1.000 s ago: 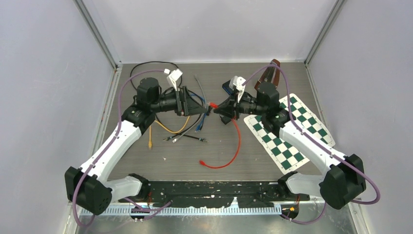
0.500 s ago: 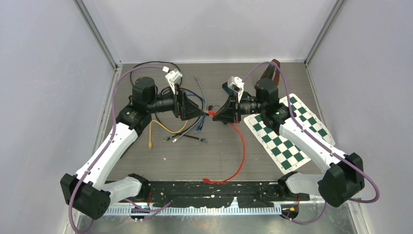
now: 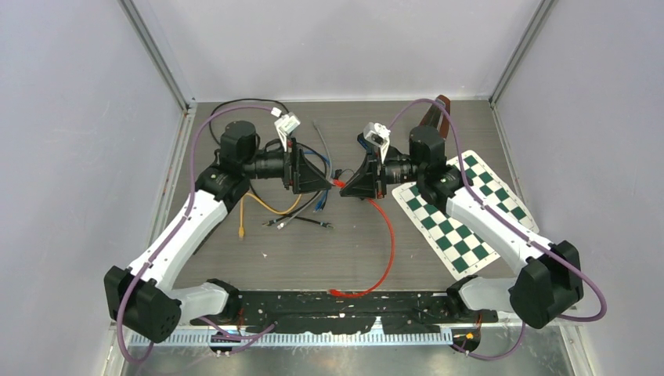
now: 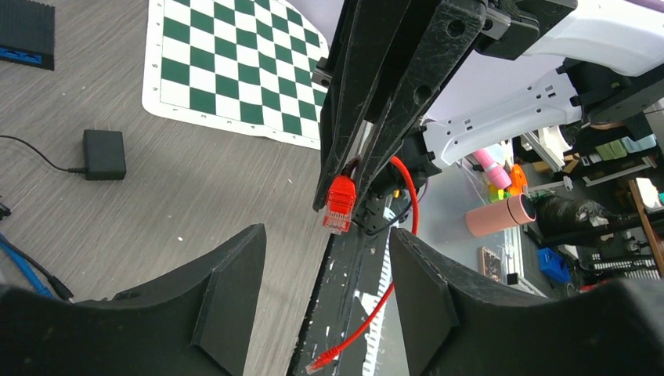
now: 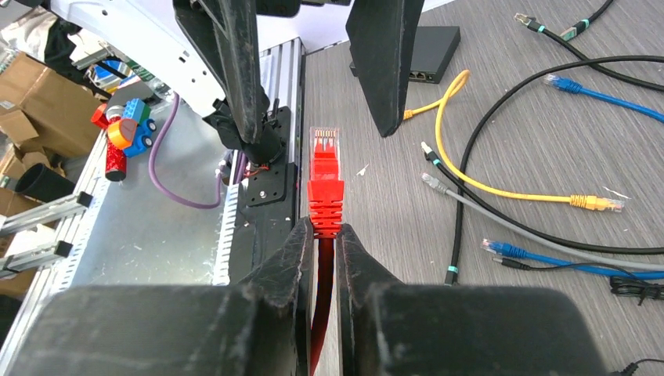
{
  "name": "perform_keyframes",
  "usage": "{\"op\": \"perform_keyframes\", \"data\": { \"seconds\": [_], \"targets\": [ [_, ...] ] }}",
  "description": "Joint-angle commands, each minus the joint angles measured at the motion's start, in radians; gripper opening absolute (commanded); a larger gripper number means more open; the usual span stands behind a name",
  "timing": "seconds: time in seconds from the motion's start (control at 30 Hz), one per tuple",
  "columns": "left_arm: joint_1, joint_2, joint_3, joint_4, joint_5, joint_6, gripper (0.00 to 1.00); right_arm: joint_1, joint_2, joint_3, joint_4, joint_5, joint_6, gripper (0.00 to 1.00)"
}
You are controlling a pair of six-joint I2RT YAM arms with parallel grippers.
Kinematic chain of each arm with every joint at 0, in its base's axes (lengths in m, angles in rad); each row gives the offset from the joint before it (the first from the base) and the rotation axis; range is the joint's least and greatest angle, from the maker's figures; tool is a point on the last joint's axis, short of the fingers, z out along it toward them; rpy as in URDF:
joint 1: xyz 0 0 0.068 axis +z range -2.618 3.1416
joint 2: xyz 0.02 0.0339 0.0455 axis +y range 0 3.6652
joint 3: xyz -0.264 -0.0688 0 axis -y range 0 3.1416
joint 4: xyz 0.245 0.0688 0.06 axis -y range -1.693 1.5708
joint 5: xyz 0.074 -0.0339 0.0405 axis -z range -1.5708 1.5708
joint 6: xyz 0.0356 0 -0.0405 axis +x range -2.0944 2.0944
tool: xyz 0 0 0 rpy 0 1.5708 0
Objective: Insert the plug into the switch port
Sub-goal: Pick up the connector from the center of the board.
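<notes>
Two grippers meet nose to nose above the table (image 3: 313,251): the right gripper (image 5: 325,231) is clamped on the red cable (image 3: 391,239) just behind the plug (image 5: 325,168), while the left gripper (image 4: 327,235) stands open, its fingers spread either side without touching. The plug's long axis points straight out from the right fingers toward the left arm, and the switch (image 5: 427,51) lies on the table beyond.
</notes>
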Motion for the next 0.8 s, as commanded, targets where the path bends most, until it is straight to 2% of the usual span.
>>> {"op": "perform_keyframes", "data": {
  "seconds": [0.0,0.5,0.6,0.77],
  "targets": [
    [-0.012,0.022,0.025,0.063,0.042,-0.013,0.60,0.000,0.008,0.039,0.072,-0.023,0.052,0.05],
    [-0.029,0.043,0.011,0.093,0.057,-0.040,0.46,0.023,0.036,0.046,0.075,-0.026,0.064,0.05],
    [-0.030,0.046,-0.003,0.090,0.060,-0.039,0.38,0.024,0.036,0.045,0.074,-0.023,0.064,0.05],
    [-0.030,0.038,-0.019,0.096,0.068,-0.068,0.09,0.023,0.033,0.048,0.070,-0.015,0.064,0.05]
  ]
}}
